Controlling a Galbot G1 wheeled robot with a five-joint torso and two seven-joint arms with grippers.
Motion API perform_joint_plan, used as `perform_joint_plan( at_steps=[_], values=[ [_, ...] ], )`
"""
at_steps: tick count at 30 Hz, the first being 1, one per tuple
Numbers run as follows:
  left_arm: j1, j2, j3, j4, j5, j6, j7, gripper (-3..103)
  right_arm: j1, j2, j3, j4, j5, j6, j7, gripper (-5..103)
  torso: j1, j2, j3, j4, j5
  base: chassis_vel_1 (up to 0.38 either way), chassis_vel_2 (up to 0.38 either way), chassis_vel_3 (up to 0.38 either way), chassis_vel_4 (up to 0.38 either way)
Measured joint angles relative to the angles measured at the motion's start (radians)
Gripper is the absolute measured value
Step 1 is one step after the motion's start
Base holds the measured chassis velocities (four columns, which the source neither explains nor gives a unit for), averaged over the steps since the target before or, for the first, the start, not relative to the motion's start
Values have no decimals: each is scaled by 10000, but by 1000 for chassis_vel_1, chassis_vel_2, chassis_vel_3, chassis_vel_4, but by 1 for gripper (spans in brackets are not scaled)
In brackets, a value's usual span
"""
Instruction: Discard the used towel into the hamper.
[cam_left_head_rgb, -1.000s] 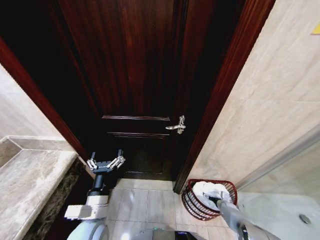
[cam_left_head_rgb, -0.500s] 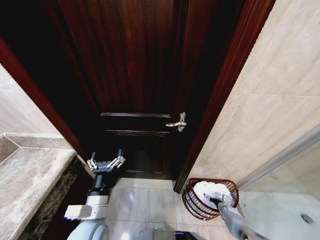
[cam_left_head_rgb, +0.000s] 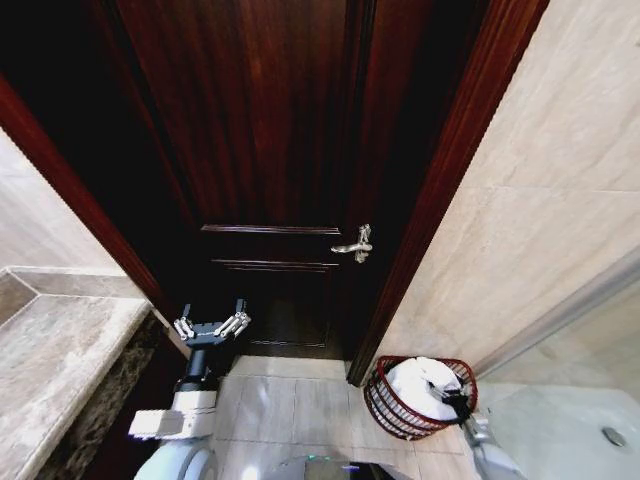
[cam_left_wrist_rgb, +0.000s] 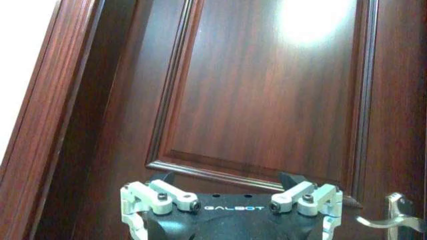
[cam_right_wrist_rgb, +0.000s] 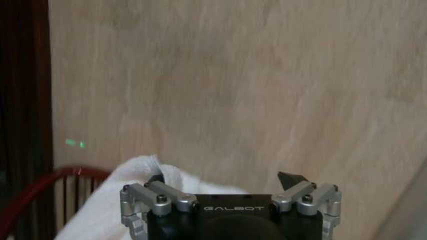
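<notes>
Resting inside the hamper, the towel looks discarded. My right gripper is wide, holding nothing; my left gripper is wide too, parked by the door.

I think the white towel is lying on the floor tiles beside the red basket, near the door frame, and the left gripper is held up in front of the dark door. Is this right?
Not quite. The head view shows the white towel inside the red basket, not on the floor tiles beside it. The rest holds: the basket stands near the door frame, and the left gripper is held up before the dark door.
</notes>
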Motion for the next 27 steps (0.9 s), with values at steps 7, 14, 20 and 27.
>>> perform_joint_plan(
  at_steps=[7,14,20,27],
  values=[
    [0,0,-1,0,0,0,0,100,790,58,-43,-178,313,-1080,-228,100,15,28,14,6,-2,0,0,0,0],
    [0,0,-1,0,0,0,0,100,1147,-72,-231,-1681,269,-3992,-1092,95,21,44,25,-5,-1,0,0,0,0],
    [0,-1,0,-1,0,0,0,100,2521,213,-98,-3237,207,-5496,-584,101,26,59,30,1,-6,0,0,0,0],
    [0,0,0,0,0,1,0,100,3818,555,85,-4616,-280,-6742,-122,100,33,67,36,3,-9,0,0,0,0]
  ],
)
